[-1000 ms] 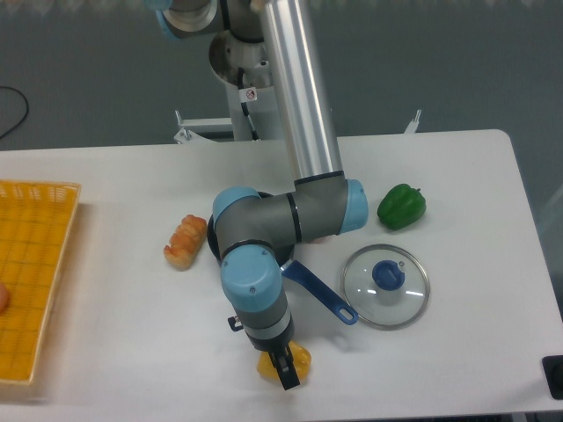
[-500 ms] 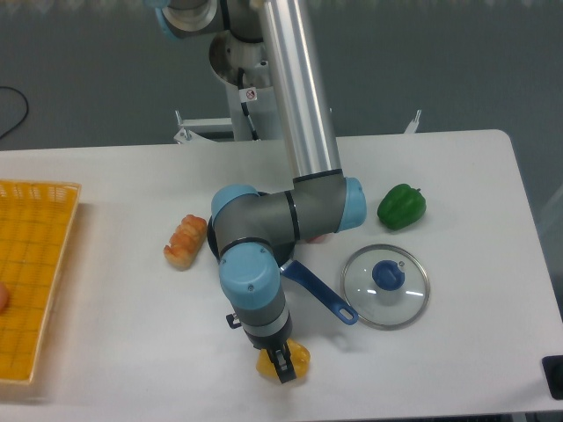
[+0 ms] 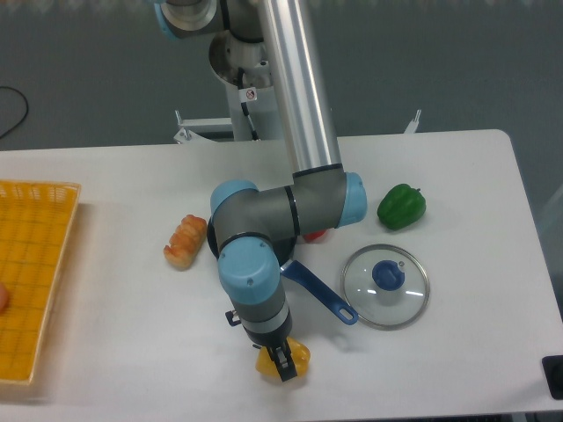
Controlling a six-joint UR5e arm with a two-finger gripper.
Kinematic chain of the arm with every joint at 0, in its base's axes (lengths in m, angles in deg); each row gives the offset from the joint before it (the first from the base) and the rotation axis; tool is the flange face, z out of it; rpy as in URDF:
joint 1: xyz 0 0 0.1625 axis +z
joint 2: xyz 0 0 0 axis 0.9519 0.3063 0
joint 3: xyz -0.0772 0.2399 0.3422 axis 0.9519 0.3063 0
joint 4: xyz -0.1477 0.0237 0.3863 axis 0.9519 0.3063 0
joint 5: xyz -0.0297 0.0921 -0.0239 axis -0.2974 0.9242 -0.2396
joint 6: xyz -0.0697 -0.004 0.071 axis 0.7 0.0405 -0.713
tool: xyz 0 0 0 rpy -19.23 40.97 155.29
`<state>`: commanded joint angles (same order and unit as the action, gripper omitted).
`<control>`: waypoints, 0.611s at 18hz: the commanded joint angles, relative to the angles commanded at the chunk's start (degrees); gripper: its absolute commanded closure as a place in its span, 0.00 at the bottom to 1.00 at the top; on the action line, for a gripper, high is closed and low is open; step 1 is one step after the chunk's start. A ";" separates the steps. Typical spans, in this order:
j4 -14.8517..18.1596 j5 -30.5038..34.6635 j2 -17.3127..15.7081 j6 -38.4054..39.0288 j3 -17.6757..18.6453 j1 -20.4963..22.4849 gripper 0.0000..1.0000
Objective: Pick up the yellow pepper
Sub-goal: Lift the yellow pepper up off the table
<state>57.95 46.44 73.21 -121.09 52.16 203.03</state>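
The yellow pepper (image 3: 300, 355) is near the table's front edge, mostly covered by my wrist, with only its yellow-orange sides showing. My gripper (image 3: 282, 363) points down over it and is shut on the yellow pepper, one dark finger (image 3: 285, 368) crossing its front face. The other finger is hidden behind the pepper.
A green pepper (image 3: 401, 207) lies at the right. A glass lid with a blue knob (image 3: 385, 286) lies beside a blue pan handle (image 3: 318, 292). A bit of a red pepper (image 3: 315, 236) peeks out from under the arm. A bread roll (image 3: 185, 241) lies left of the arm, a yellow basket (image 3: 31, 281) at far left.
My gripper is in the same place, and so is the yellow pepper. Everything else is where it was.
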 joint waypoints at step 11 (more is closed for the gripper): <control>16.60 0.00 -9.49 3.86 2.37 2.20 0.45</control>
<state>74.55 46.44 63.72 -117.23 54.53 205.23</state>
